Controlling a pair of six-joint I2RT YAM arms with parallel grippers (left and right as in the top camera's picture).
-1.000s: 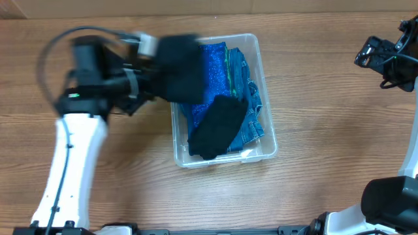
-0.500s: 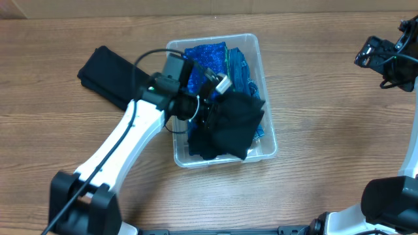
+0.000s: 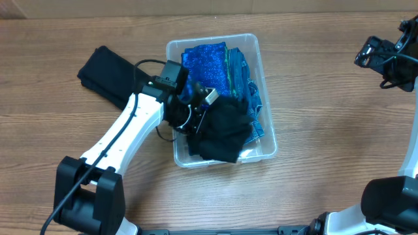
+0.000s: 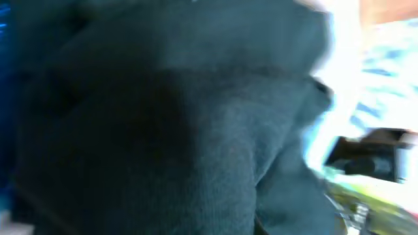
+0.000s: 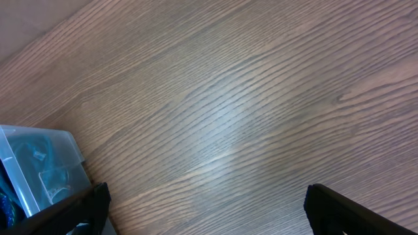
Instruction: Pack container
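On the bench, 1 container sits under the left fingers, which have dropped from its rim to press 1 more black garment onto 1 blue cloth and 1 denim piece. They most likely grip the garment. 1 black cloth lies behind them, likely next. The right fingers gape wide.

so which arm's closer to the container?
Left. The left gripper is over the container, jaws hidden against the black cloth. The right gripper hangs well off to the container's right, over the table.
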